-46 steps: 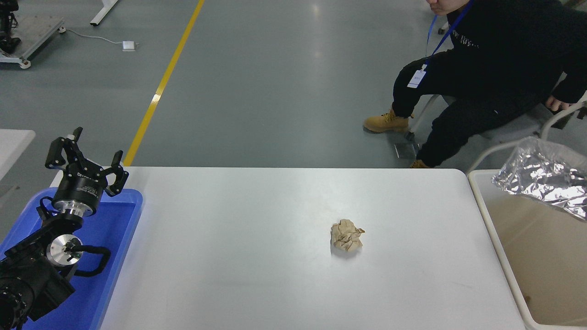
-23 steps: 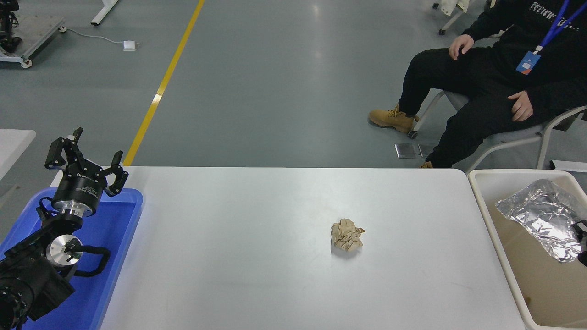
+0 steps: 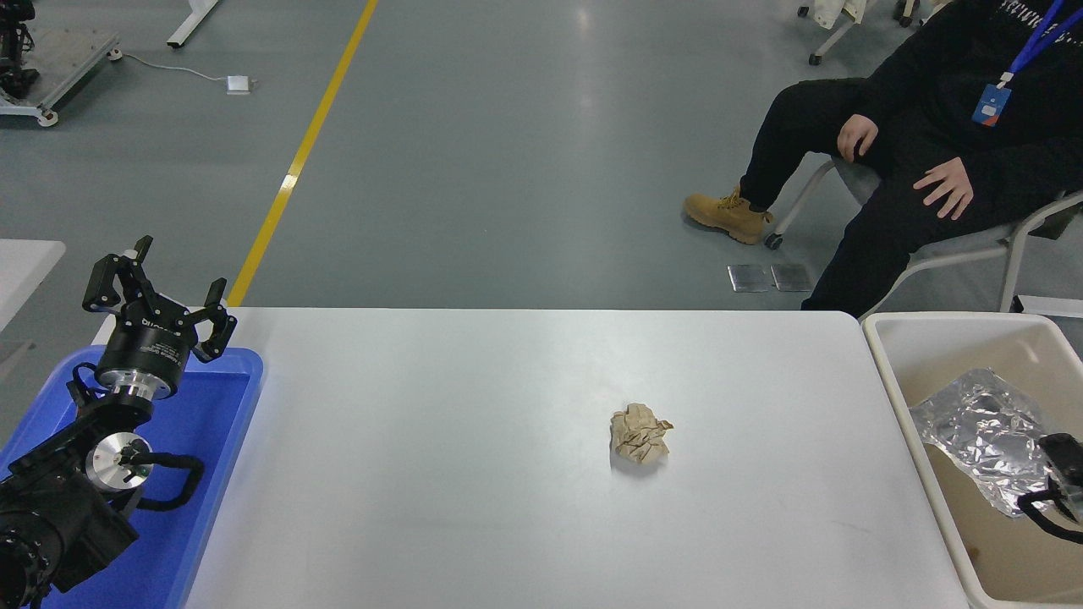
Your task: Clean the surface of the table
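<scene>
The white table surface (image 3: 440,491) holds one crumpled brown paper ball (image 3: 640,433) right of its middle. My left gripper (image 3: 158,286) is parked open and empty above the far end of the blue tray (image 3: 222,440) at the lower left. Only a small black part of my right gripper (image 3: 1059,484) shows at the right edge, over the cream-white bin (image 3: 895,397). It sits against the near end of a crumpled sheet of silver foil (image 3: 981,427) lying inside that bin. I cannot see its grip.
A person in black clothes sits on a chair (image 3: 973,249) beyond the table's far right corner, hands on their thighs, tan boot (image 3: 729,216) on the floor. A yellow floor line (image 3: 296,161) runs at the far left.
The foil has come down from above the bin's far rim into the bin. My right gripper has come into view at the right edge. The person has leaned back in the chair.
</scene>
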